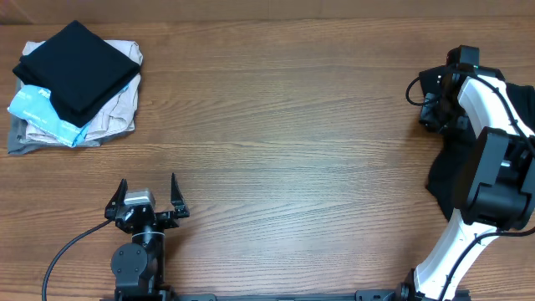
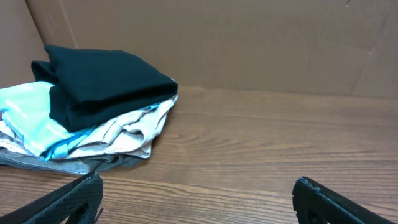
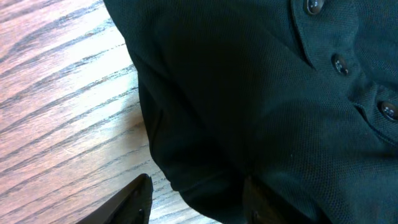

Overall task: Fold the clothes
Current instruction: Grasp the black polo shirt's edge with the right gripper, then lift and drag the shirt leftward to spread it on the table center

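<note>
**Overhead view.** My left tool (image 1: 149,181) sits at the lower left of the frame, its fingers spread wide and holding nothing. At the upper left is a stack of folded garments (image 1: 100,117) with a folded black piece (image 1: 79,67) on top. The black shirt (image 1: 440,180) I must fold lies crumpled at the far right edge, partly hidden under my right arm. My right tool (image 1: 430,113) is just above it. The bare counter (image 1: 292,125) between them is wide, so my left tool is well away from the shirt and cannot yet help.

**Left wrist view.** The spread fingers frame the bottom corners, and the stack fills the left of the frame. If I sweep this way carelessly, I judge I could knock the stack over.

**Right wrist view.** Dark fabric with a row of buttons (image 3: 339,64) fills most of the frame. One finger (image 3: 138,200) shows at the bottom over the wood, while the other is lost against the cloth. I cannot tell whether this tool is pinching the shirt or standing free. If it closes here, it may catch several layers and drag the shirt in a lump, or the cloth may snag on my arm.
</note>
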Available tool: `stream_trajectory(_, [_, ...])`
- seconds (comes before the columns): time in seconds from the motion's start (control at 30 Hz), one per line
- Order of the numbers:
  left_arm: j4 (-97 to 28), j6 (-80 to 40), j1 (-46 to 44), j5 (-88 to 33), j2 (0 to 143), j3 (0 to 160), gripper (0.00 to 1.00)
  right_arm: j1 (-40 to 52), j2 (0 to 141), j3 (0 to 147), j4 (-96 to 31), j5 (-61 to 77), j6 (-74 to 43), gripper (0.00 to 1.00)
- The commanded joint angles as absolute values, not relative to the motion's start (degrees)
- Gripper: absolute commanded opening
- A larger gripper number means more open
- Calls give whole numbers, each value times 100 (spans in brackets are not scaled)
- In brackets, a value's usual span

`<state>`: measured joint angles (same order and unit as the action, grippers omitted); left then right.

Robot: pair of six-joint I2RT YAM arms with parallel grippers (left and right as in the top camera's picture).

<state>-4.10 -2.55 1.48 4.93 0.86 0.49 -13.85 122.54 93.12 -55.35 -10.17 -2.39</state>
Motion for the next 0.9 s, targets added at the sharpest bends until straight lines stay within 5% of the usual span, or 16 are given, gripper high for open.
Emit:
stream_trajectory(0.0, [-401,-126,108,447,25,27,100,-1398,12363,9177,-5417,-1092,-187,50])
stream_trajectory(0.23, [-401,-128,108,445,25,27,100,-1396,12363,8833,-5144,-1094,-185,46])
stream_trajectory(0.47, [-401,-128,108,447,25,27,100,-1374,12363,8842,-5065,-803,-189,4])
stream_trajectory(0.87, [-401,-128,108,445,25,27,100,62,12363,8862,-4772,1885,-810,4])
